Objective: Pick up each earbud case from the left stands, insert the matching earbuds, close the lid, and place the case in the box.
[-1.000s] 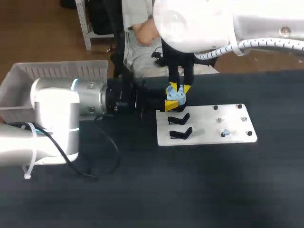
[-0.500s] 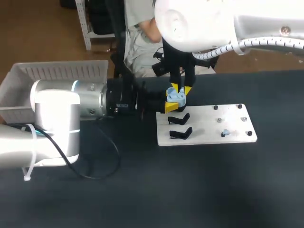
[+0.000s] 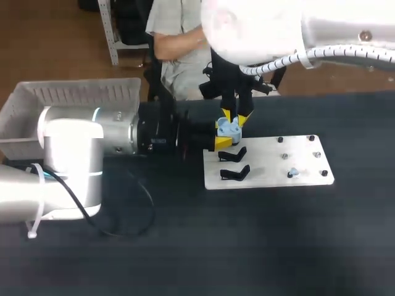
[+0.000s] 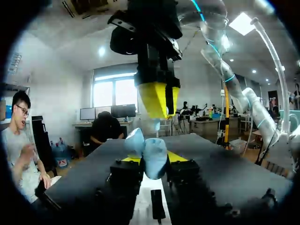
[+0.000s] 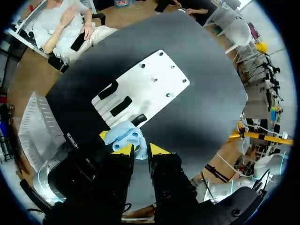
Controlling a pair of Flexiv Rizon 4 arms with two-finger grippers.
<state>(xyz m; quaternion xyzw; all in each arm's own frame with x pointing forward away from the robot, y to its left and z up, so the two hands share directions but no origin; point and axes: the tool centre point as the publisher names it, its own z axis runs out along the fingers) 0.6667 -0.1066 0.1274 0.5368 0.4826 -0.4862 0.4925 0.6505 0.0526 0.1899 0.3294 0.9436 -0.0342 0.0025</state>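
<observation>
Smooth, pale blue plastic forms the earbud case, set off against the matt black worktop. The white board looks like smooth plastic, its stands matt black. The left arm pairs a glossy white shell with brushed metal; the bin is ribbed, translucent grey plastic.

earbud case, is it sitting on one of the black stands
No, the earbud case is clamped between the left gripper's fingers, clear of the black stands.

left fingers clamped; right gripper clamped too, just above them
</observation>
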